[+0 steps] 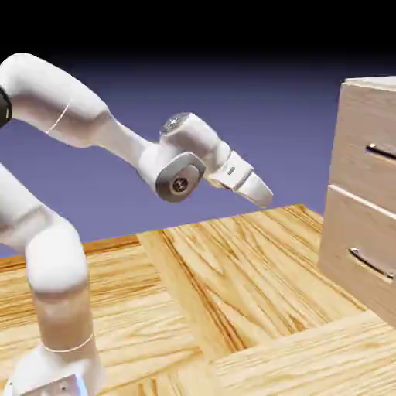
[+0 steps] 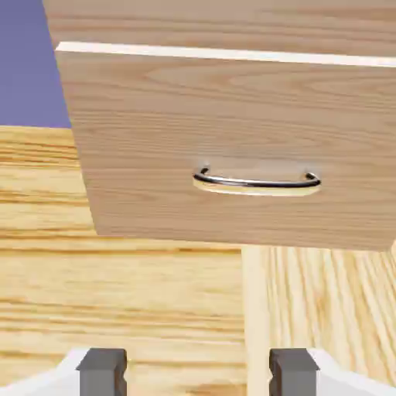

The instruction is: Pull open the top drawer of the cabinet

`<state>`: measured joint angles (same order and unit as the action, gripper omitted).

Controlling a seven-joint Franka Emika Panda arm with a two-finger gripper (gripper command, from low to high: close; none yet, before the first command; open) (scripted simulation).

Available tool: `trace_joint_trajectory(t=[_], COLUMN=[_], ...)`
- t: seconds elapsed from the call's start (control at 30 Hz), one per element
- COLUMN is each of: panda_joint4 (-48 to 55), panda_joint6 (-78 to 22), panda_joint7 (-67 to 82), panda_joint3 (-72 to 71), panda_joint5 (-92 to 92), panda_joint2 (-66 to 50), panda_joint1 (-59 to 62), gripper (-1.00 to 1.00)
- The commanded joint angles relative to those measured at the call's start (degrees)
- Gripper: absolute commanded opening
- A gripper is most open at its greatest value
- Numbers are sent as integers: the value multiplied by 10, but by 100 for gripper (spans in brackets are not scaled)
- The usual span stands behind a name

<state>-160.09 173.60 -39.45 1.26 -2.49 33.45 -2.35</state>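
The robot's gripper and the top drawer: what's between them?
Only open air. The exterior view shows a bare gap between the gripper and the top drawer.

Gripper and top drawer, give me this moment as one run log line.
gripper: open, empty | top drawer: closed | contact: none

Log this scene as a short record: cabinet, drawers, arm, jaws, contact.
cabinet: pale wood-grain box on the wooden floor surface, at the exterior view's right
top drawer: shut, metal bar handle on its front
lower drawer: shut, similar handle on its front
arm: white, reaching toward the cabinet, short of it
jaws: open, nothing between them
contact: none with either handle
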Motion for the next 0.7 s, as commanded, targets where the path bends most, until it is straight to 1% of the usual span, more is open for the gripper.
trace_joint_trajectory(t=[0.0,0.67], panda_joint4=[8,158], panda_joint6=[-3,-71], panda_joint7=[25,523], panda_joint3=[10,220], panda_joint5=[-21,-433], panda_joint2=[7,137], panda_joint1=[-14,-290], gripper=[0,0])
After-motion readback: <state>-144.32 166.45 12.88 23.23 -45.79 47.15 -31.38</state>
